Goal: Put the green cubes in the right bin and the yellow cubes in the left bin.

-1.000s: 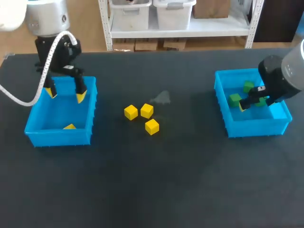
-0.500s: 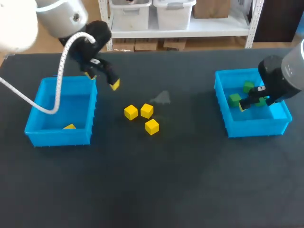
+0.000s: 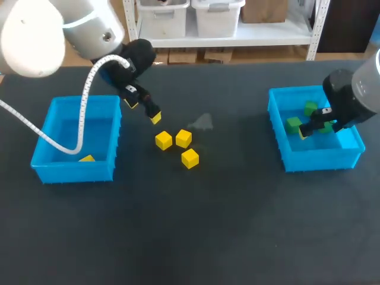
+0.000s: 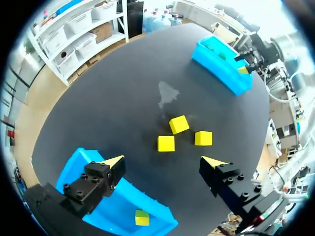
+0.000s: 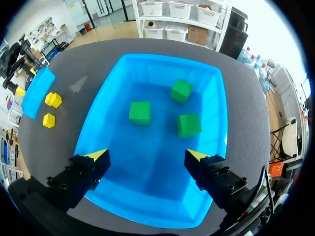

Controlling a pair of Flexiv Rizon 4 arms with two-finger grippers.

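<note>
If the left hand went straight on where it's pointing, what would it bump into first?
Probably the nearest yellow cube, straight ahead of the open left hand, though it might touch the table beside it first.

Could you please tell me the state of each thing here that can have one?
Left gripper: open, empty.
Right gripper: open, empty.
Left bin: holds one yellow cube.
Right bin: holds three green cubes.
Three yellow cubes: loose on the table, between the bins.
</note>
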